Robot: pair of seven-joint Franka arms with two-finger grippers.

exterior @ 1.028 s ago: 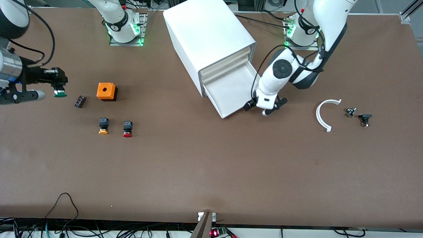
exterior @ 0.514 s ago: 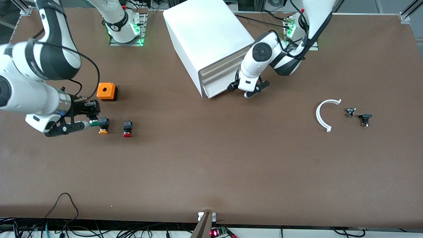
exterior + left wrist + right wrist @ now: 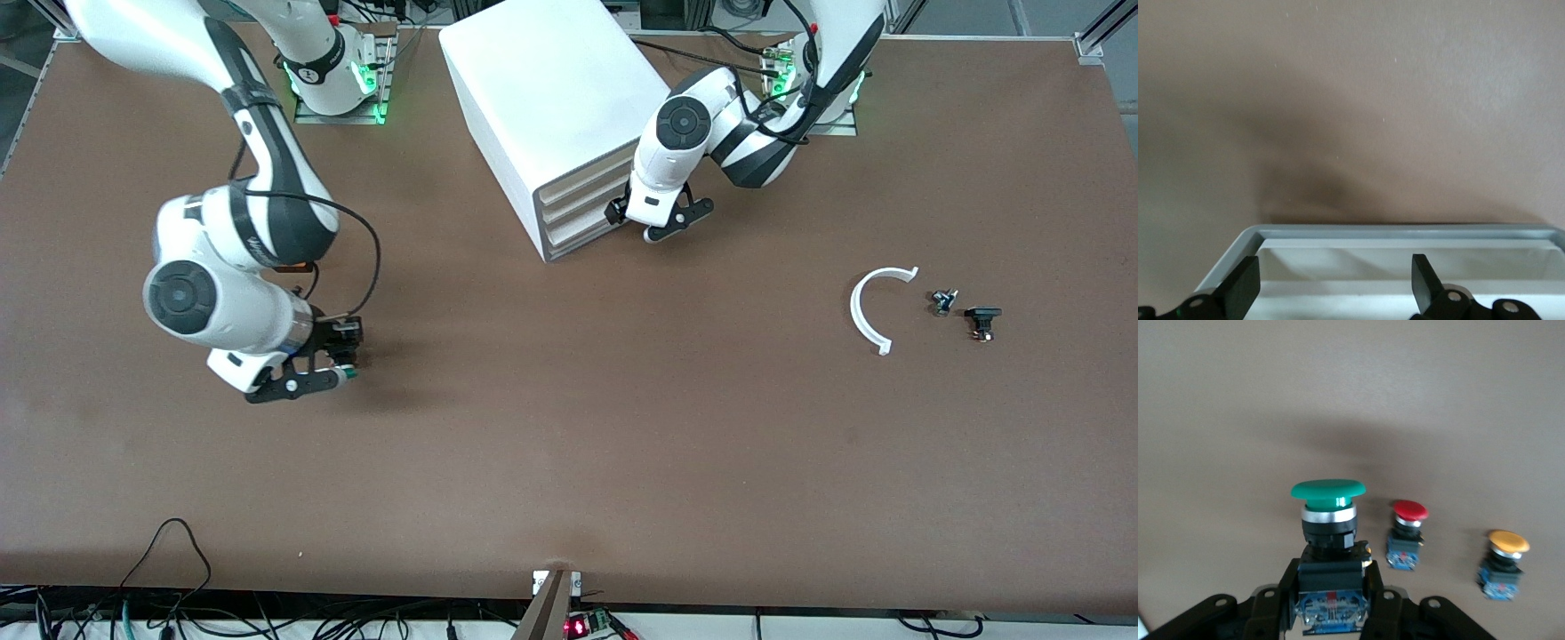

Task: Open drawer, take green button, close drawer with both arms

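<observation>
- Toward the right arm's end of the counter (image 3: 569, 462), in the front view, the right claw (image 3: 342, 360) hangs high over the brown surface, clenched on the button (image 3: 347, 373), of which only a speck of green cap shows past the fingers.
- At the counter's edge by the arm bases, the white cabinet (image 3: 551, 107) stands with its drawer (image 3: 582, 233) pushed in flush under the two upper ones.
- The left claw (image 3: 653, 222) sits just in front of the cabinet face, its fingers spread and holding nothing.
- Near the left arm's end lie a white curved piece (image 3: 867, 311) and two small dark parts (image 3: 965, 316) beside it.
- In the left wrist view, the left claw's two black fingertips (image 3: 1421, 280) stand apart above the drawer's pale rim (image 3: 1405, 233), with bare counter past it.
- In the right wrist view, the right claw's fingers (image 3: 1375, 597) grip the button's black body (image 3: 1328, 583), green cap (image 3: 1328, 491) pointing away; a red-capped button (image 3: 1407, 533) and a yellow-capped button (image 3: 1503, 563) stand on the counter beside it.
</observation>
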